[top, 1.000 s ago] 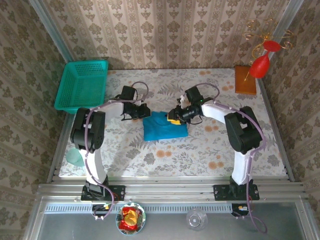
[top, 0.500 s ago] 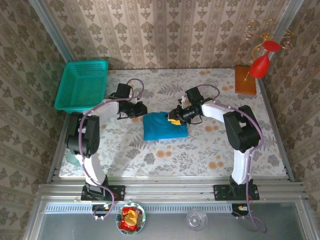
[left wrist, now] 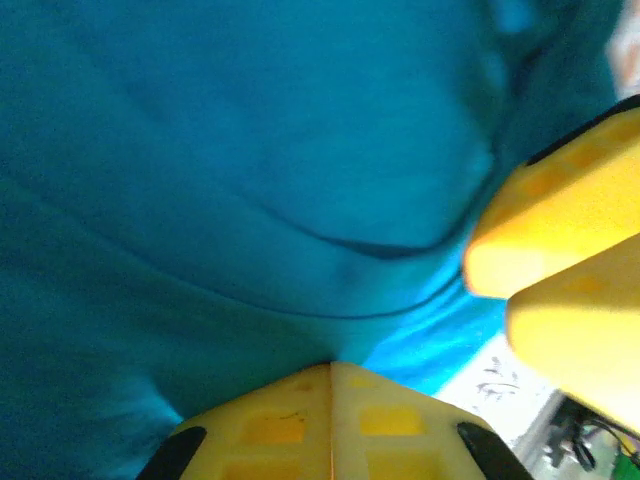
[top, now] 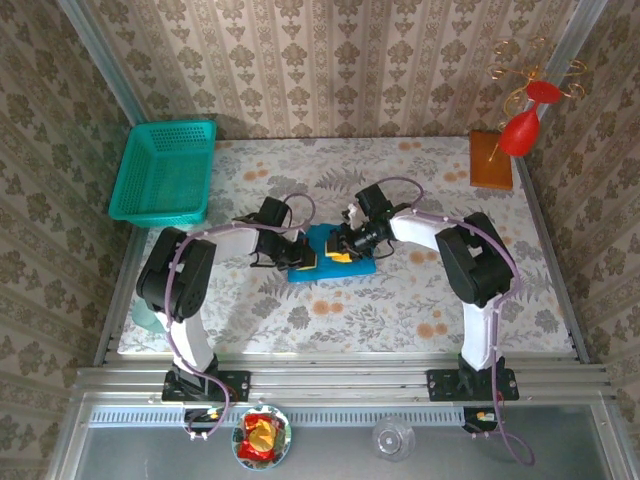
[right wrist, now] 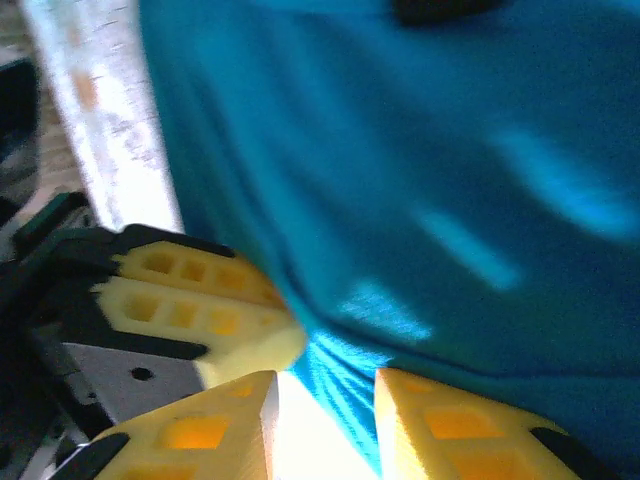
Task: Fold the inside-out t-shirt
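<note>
Folded blue-teal cloth t-shirt [top: 330,258] lies mid-frame on the floral desk [top: 420,300]. Left end effector [top: 300,262] fingers together at its left edge. Right end effector [top: 340,252] fingers slightly apart, nothing gripped between them.

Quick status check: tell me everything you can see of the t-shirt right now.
The t-shirt is plain blue-teal soft cloth, bunched into a small folded bundle near the middle of the floral table. No print shows. The left gripper is shut at its left edge; the right gripper is partly open over the cloth. Creases run across the fabric.

Right gripper [right wrist: 325,415], partly open over the blue t-shirt [right wrist: 430,170].
</note>
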